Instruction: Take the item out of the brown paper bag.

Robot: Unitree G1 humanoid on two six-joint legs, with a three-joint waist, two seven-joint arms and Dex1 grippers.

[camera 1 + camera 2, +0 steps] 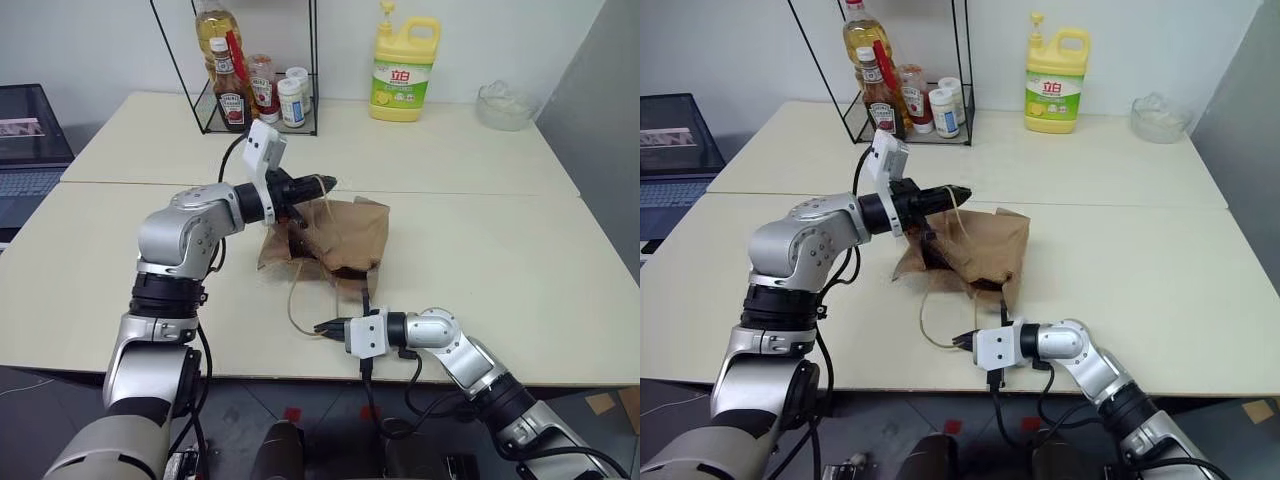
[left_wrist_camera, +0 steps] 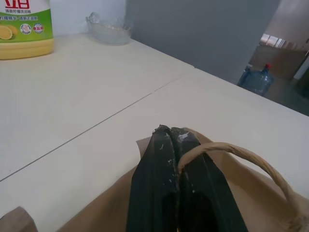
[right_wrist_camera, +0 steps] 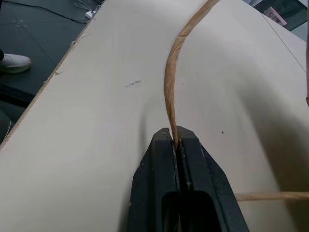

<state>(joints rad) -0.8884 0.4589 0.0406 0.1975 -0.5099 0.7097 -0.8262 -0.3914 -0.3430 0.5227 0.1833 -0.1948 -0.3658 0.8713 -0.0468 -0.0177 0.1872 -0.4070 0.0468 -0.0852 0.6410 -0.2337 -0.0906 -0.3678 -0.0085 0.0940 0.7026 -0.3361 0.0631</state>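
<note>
My left gripper [image 1: 328, 183] is pinched on one twine handle [image 2: 241, 155] of the brown paper bag [image 1: 345, 238], its fingers pressed together with the loop caught between them. The bag hangs slumped just below and ahead of that gripper, creased, its lower part resting on the table [image 1: 500, 260]. My right gripper [image 1: 322, 326] is clamped on the other twine handle [image 3: 173, 87], low over the near edge of the table; the loop runs from its fingertips in a curve back up to the bag, which sits just beyond it. I cannot see the item; the bag's folds hide whatever is inside.

The table is pale cream, made of two tops pushed together, with a seam running across just beyond my left gripper. Well past that gripper, at the far edge by the white wall, stands a yellow detergent jug [image 1: 404, 70] with a green label. To its right is a clear glass bowl [image 1: 503, 105]. Left of the jug, a black wire rack [image 1: 255, 65] holds an oil bottle [image 1: 217, 30], sauce bottles and small white jars. Off the table, far to the side of my left arm, sits a dark laptop [image 1: 30, 140]. A grey panel stands beyond the table's right side, and in the left wrist view a blue water jug [image 2: 257, 79] sits on the floor past it. Below the near table edge the floor is dark.
</note>
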